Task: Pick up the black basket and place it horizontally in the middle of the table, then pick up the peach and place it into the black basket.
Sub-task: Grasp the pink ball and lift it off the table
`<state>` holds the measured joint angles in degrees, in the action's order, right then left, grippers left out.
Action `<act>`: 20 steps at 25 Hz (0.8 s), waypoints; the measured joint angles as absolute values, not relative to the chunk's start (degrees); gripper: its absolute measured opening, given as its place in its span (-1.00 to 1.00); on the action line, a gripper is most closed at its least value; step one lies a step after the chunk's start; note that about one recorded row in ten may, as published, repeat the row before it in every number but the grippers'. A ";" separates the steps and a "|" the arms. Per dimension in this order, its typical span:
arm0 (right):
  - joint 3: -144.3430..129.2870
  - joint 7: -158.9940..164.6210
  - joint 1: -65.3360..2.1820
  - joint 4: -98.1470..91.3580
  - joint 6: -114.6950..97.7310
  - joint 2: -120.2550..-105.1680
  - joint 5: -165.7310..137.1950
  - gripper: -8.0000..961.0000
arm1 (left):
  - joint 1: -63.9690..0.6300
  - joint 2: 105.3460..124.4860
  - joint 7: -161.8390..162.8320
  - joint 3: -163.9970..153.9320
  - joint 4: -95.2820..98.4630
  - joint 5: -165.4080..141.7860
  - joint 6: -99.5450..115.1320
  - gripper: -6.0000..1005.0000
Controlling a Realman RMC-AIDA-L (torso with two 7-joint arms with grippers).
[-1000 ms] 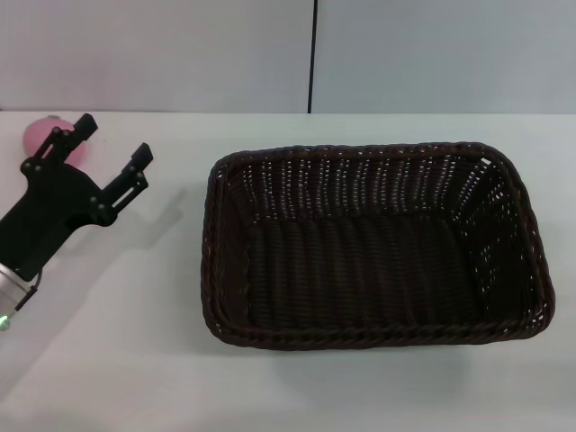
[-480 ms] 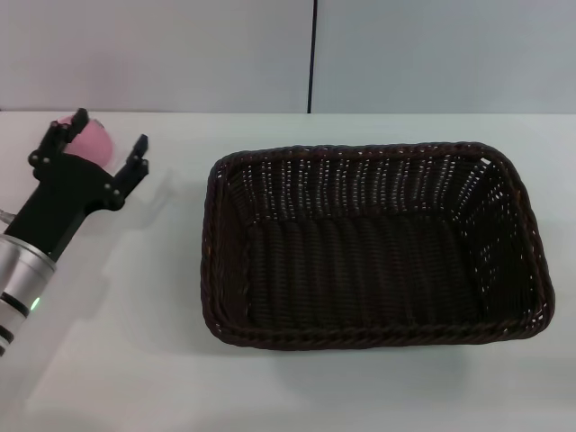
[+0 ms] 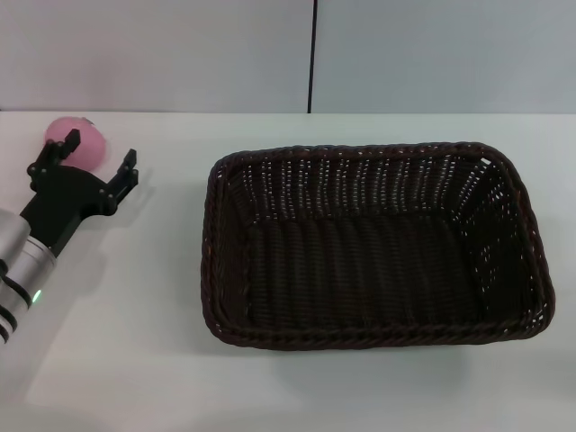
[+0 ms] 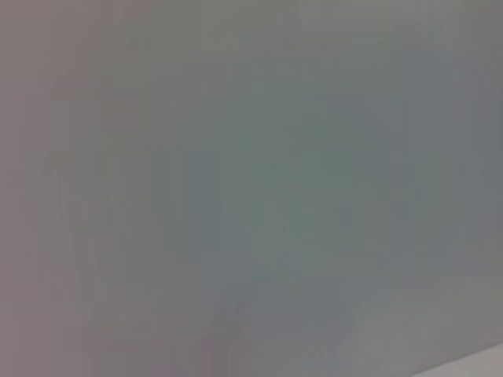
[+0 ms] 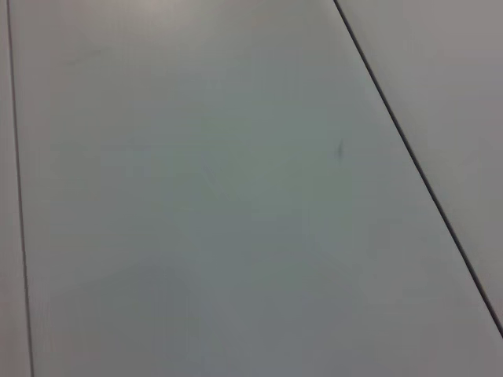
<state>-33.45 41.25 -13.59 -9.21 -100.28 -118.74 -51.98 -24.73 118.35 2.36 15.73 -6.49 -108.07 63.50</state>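
The black basket (image 3: 373, 247) lies lengthwise across the middle of the white table (image 3: 135, 342), empty, open side up. The pink peach (image 3: 79, 144) rests at the far left of the table. My left gripper (image 3: 97, 155) is open, its left finger in front of the peach and its right finger to the right of it; I cannot tell whether the fingers touch it. The left wrist view shows only a blurred grey surface. My right gripper is out of view; its wrist view shows only a plain pale surface.
A pale wall with a dark vertical seam (image 3: 312, 54) runs behind the table's far edge. Bare tabletop lies between my left arm and the basket's left rim.
My left gripper has moved left and farther away. The basket has not moved.
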 joint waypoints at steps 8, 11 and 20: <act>-33.50 41.48 -14.19 -9.06 -99.54 -118.74 -52.03 0.51 | -24.87 118.63 -2.50 23.80 -7.86 -108.19 63.05 0.59; -33.48 41.52 -14.18 -9.05 -99.34 -118.74 -52.03 0.51 | -25.15 118.69 -6.57 25.02 -9.32 -108.31 60.25 0.59; -33.48 41.68 -14.19 -9.05 -98.84 -118.74 -52.03 0.51 | -25.23 118.69 -12.14 30.51 -12.38 -108.05 56.16 0.59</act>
